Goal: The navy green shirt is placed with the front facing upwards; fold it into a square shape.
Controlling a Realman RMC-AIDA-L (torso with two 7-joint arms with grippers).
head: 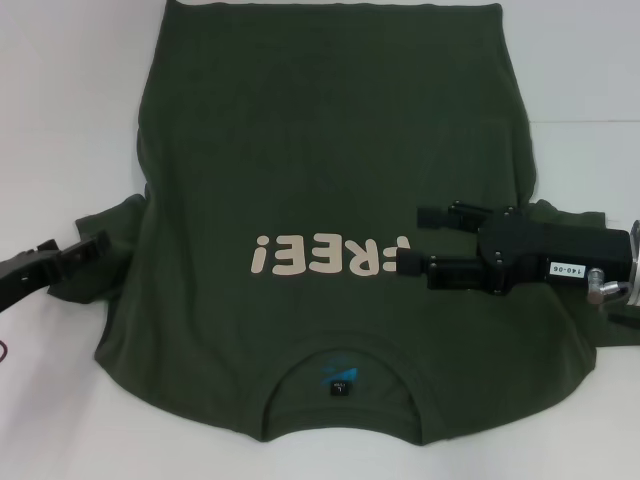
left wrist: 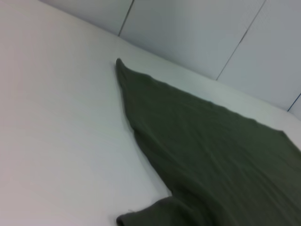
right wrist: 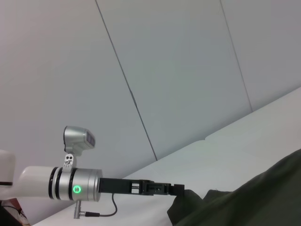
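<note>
The navy green shirt [head: 320,150] lies flat on the white table [head: 60,120], front up. Its collar is nearest me and the cream "FREE!" letters [head: 325,255] read upside down. My right gripper [head: 410,238] hovers open over the chest beside the end of the letters, with nothing between its fingers. My left gripper [head: 85,252] is at the edge of the left sleeve [head: 105,275], touching the cloth. The right wrist view shows the left gripper [right wrist: 175,189] at a bunched bit of shirt [right wrist: 254,197]. The left wrist view shows only shirt [left wrist: 211,155], table and wall.
A small blue label [head: 340,375] sits inside the collar. The right sleeve [head: 575,215] lies partly under my right arm. White table [left wrist: 56,117] surrounds the shirt, with a pale panelled wall [right wrist: 188,70] behind it.
</note>
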